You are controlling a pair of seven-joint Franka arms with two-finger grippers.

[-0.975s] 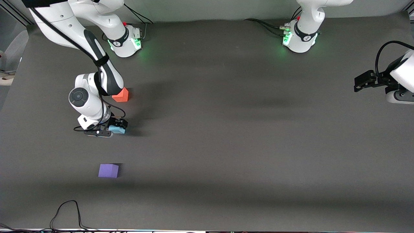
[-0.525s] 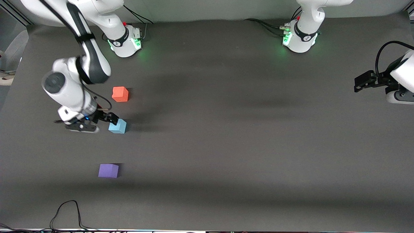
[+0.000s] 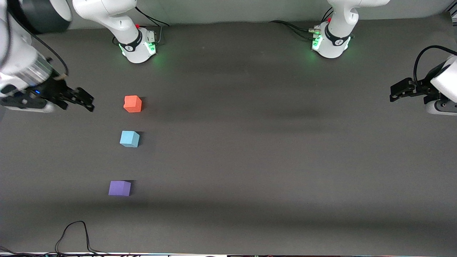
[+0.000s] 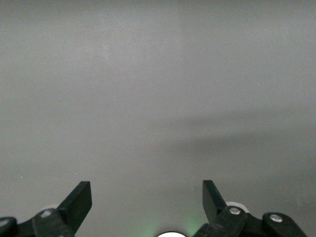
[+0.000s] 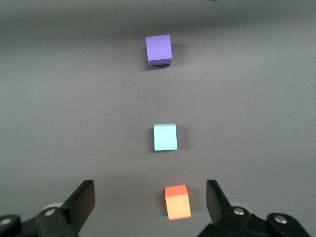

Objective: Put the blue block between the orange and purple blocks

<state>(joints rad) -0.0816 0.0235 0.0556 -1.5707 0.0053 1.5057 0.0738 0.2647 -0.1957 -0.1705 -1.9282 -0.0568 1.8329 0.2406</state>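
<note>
Three small cubes sit in a loose line on the dark grey table (image 3: 250, 150) toward the right arm's end. The blue block (image 3: 129, 139) rests on the mat between the orange block (image 3: 132, 104), which lies farther from the front camera, and the purple block (image 3: 119, 188), which lies nearer to it; all three stand apart, none touching.

The right gripper (image 3: 85, 100) hangs empty with its fingers spread wide, raised over the table's edge beside the orange block; its wrist view looks down on the whole row, with the blue block (image 5: 165, 137) in the middle.

The left gripper (image 3: 395, 92) waits over the table at the left arm's end, well apart from the cubes, its fingers (image 4: 79, 203) parted and holding nothing.
</note>
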